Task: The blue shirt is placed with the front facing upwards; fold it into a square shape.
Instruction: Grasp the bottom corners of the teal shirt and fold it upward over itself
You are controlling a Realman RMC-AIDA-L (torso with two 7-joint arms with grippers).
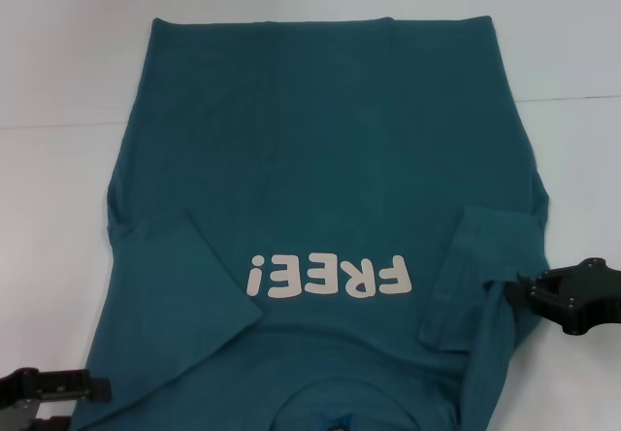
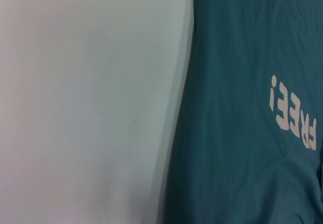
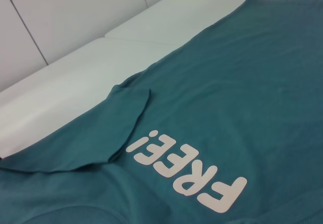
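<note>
- Here the blue shirt lay front-up on the white table, both sleeves already folded inward.
- We judged the sleeve step nearly done; our right gripper touched the right sleeve, jaws seemingly gripping cloth.
- Our left gripper sat by the shirt's near left edge; its jaws were open.
- Next, we judged, the body needed folding.

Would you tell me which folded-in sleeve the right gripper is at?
The right sleeve: the right gripper is at its edge; the left sleeve is near the left gripper.

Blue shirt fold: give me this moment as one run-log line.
blue shirt front up on white table, both sleeves folded inward | right gripper at right sleeve | left gripper near shirt's left edge | square: not yet
</note>
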